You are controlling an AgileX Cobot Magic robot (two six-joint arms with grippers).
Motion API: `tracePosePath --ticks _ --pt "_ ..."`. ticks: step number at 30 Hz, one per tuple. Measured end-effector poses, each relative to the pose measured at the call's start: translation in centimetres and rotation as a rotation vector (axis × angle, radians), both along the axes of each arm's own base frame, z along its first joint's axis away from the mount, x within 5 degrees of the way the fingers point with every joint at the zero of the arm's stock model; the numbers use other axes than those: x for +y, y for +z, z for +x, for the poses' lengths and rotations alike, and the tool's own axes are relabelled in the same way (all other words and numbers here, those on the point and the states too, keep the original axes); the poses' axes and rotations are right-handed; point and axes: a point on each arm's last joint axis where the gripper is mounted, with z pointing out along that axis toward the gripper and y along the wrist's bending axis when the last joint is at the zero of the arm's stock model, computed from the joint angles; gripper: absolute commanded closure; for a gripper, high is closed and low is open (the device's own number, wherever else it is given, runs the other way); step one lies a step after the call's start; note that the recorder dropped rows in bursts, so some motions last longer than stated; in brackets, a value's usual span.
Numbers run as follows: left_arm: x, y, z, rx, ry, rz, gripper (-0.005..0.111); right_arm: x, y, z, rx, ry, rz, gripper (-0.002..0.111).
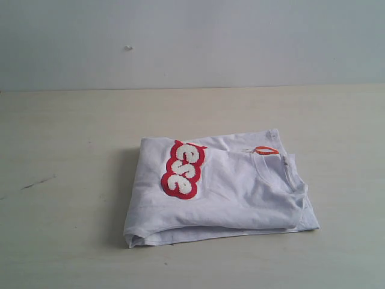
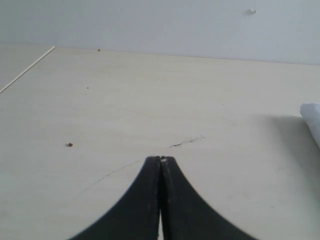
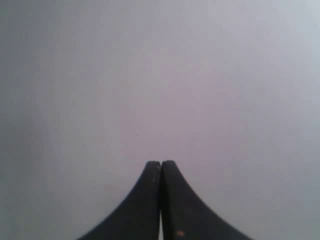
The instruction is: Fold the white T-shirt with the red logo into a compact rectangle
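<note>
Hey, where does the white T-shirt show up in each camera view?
Exterior view: the white T-shirt lies folded on the table, right of centre.
Left wrist view: only its white corner shows, at the frame's edge beyond the scratch.
Right wrist view: not in it.
Shared landmark: the dark scratch, in the exterior and left wrist views only.

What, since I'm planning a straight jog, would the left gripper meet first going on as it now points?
Nothing close: ahead of the shut left gripper lies only bare table, then the wall. The white T-shirt sits off to one side. Depth is unclear.
</note>
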Motion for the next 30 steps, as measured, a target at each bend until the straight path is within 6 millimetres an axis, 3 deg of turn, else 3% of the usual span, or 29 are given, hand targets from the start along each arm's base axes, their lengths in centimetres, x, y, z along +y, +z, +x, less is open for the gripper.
tracePosePath --ticks 6,18,30 --pt "0.0 0.0 0.0 0.0 0.0 0.0 0.107 -0.3 -4.4 3.3 -0.037 -0.02 -0.032 0.108" --pt "0.0 0.0 0.0 0.0 0.0 0.0 0.107 -0.8 -14.4 7.1 0.257 -0.074 -0.073 0.108" --pt "0.0 0.0 0.0 0.0 0.0 0.0 0.107 -0.8 -18.0 7.3 0.596 -0.069 -0.106 0.108"
